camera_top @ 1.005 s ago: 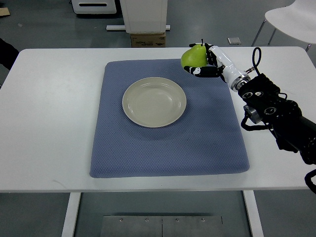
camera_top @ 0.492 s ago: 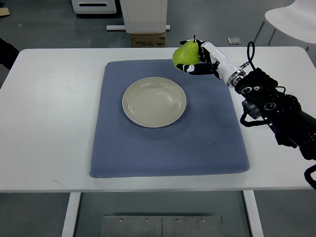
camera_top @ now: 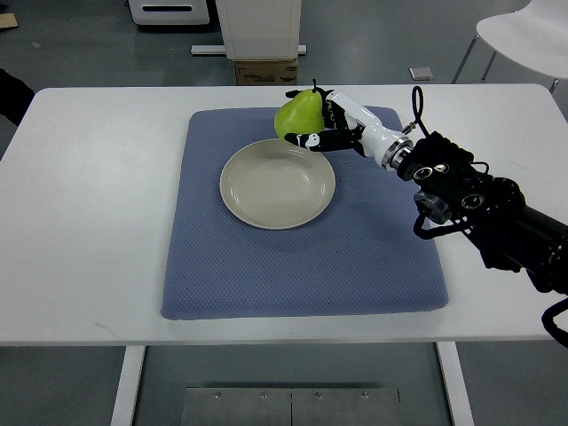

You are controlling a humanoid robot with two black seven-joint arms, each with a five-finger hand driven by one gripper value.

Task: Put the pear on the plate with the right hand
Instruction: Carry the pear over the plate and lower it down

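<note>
Right hand point(camera_top: 321, 127): entering from the picture's right edge on a black arm point(camera_top: 479, 200) with a white wrist section; fingers point(camera_top: 312, 140) are wrapping around 1 pear, clamped on it, with dark fingertips showing under and behind the fruit.

Pear point(camera_top: 297, 115): green, stem pointing up and away from the camera; it is being held in the air, not resting on anything. In this view it is overlapping the far right rim of the plate and the far part of the mat.

Plate point(camera_top: 244, 209): 1 round, pale beige, shallow dish, sitting upright near the middle of the mat, slightly toward its far half. Nothing is lying in it.

Mat point(camera_top: 302, 275): blue-grey textured cloth with rounded corners, lying flat and covering the centre of the desk.

Desk point(camera_top: 89, 222): white top, carrying the mat and the plate; bare white surface is showing on the left, right and near sides of the mat.

Background, beyond the desk's far edge: 1 cardboard box point(camera_top: 265, 71) sitting on the grey floor under a white unit; part of 1 white chair point(camera_top: 524, 31) is showing at the top right corner.

Left hand: not showing anywhere in the view.
</note>
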